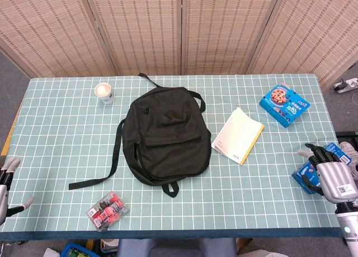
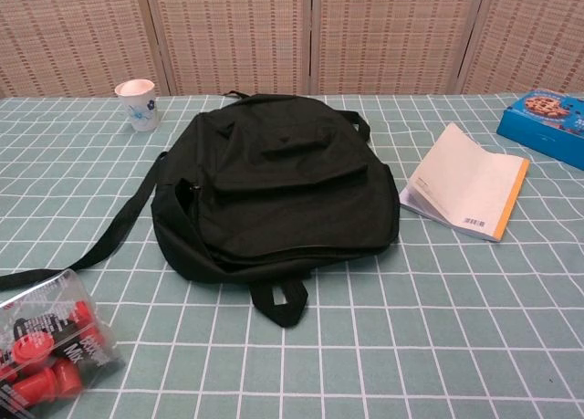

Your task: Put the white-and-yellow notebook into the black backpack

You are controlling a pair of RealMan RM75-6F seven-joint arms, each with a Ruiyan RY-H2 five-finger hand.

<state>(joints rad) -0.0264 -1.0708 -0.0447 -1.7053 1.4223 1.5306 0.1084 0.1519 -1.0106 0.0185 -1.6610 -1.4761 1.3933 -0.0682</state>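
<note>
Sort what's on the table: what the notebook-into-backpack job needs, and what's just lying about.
Job: white-and-yellow notebook, black backpack.

Lying about: paper cup, blue cookie box, pack of red items, blue packet in the right robot hand.

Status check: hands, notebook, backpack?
Both hands at table edges: left hand empty, right hand holding a blue packet. Notebook lies beside backpack, untouched. Nothing between them.

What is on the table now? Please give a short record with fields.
notebook: white and yellow, flat on the cloth, right of the backpack, not touching it
backpack: black, lying flat, looks closed
left hand: at table edge, holds nothing
right hand: holds a blue packet
others: paper cup, cookie box, red-and-black pack
</note>
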